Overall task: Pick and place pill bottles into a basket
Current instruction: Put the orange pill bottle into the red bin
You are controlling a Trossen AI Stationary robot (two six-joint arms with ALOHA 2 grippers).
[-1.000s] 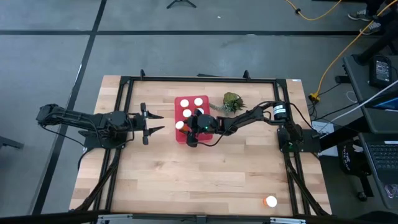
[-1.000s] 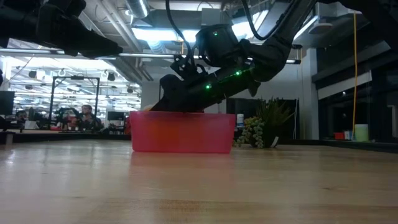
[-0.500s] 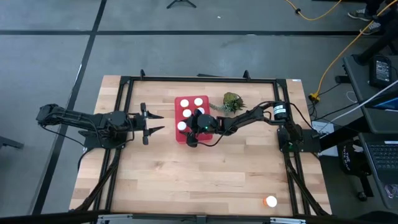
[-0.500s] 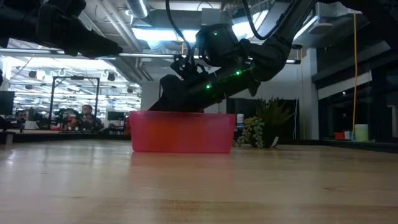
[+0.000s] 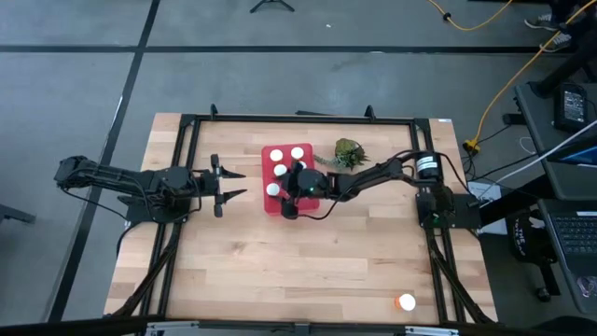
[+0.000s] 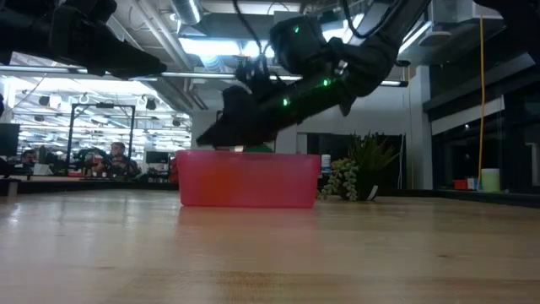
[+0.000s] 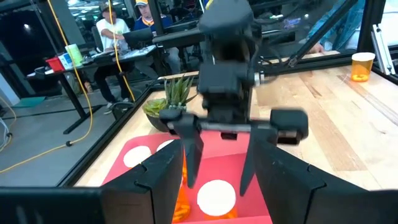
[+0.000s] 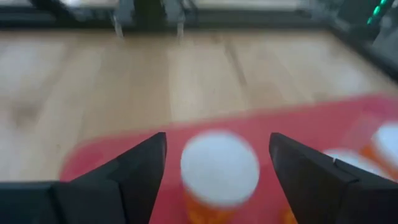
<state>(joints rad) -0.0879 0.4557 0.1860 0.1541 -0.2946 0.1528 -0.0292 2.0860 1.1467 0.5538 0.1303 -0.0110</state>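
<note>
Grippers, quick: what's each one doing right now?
Left gripper: open, empty, left of the basket.
Right gripper: open above a pill bottle in the basket.

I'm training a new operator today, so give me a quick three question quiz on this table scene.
1. True or false: the right hand grips a pill bottle.
2. Which lies outside the red basket? A: the plant only. B: the plant and one pill bottle.
3. The left hand waits ____ of the basket.

Key: 1 false, its fingers stand open around the capped bottle. 2 B. 3 left.
</note>
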